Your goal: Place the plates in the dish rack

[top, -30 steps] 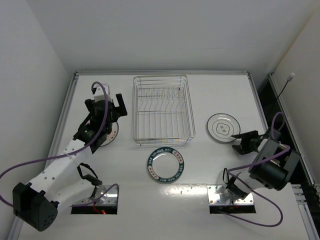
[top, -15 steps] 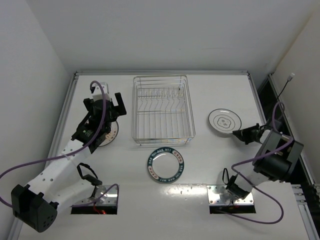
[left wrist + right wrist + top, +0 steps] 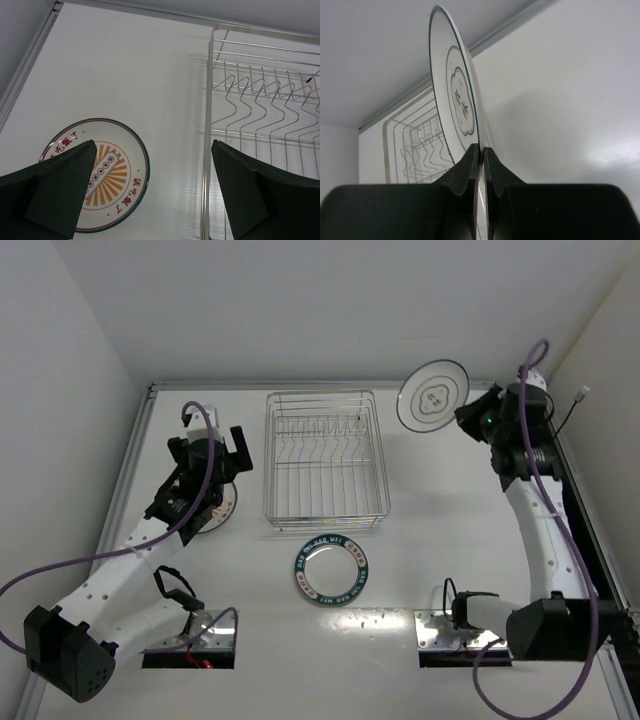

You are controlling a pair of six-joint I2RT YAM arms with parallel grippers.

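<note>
The left tool [image 3: 153, 150] hangs with its jaws spread wide and nothing between them, over the round white plate with the orange-red pattern [image 3: 112, 170]. That plate lies flat on the white surface [image 3: 450, 560] at 9 o'clock of the rectangular silver wire dish rack [image 3: 326, 465], near its side wall but apart from it. The rack holds nothing; every gap between its upright prongs is free. At 6 o'clock of the rack, just beside its near wall, the round white plate with the dark teal lettered rim [image 3: 331, 570] lies flat, untouched. At about 2 o'clock of the rack, the right tool [image 3: 480, 152] is pinched tight on the lower rim of the plain round white plate with a thin dark ring [image 3: 433, 395], holding it on edge, clear of the surface. The step in hand looks to be carrying this plate to the rack. To do it well, keep the plate upright, turn it so its edge lines up with one gap between prongs, lower it straight down without scraping the wires, and let go only once the rim sits on the rack's floor.
</note>
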